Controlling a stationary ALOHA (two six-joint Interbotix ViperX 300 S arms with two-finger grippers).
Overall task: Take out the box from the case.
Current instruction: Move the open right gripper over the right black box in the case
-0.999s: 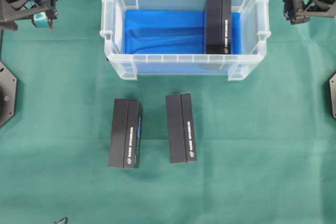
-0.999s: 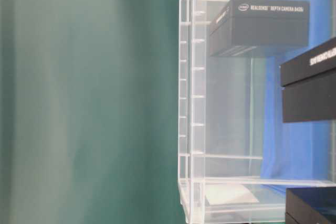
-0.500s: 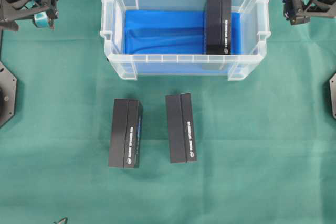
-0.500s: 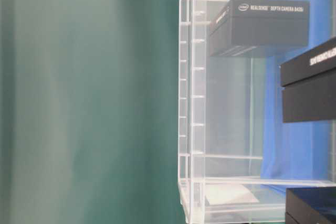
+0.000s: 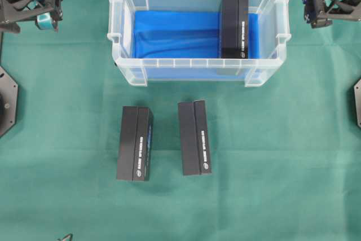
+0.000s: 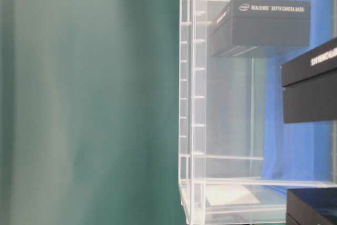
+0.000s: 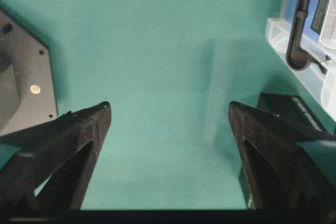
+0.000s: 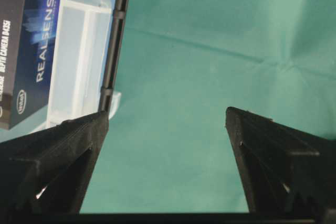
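The case, a clear plastic tub with a blue lining, stands at the top middle of the green cloth. One black box lies inside it at its right end, seen greyed through the wall as a box in the table-level view. My left gripper hangs open at the far top left, its fingertips spread over bare cloth. My right gripper hangs open at the far top right, beside the case's end wall. Neither touches the case.
Two black boxes lie on the cloth in front of the case, one at the left and one beside it. Black arm base plates sit at the left edge and the right edge.
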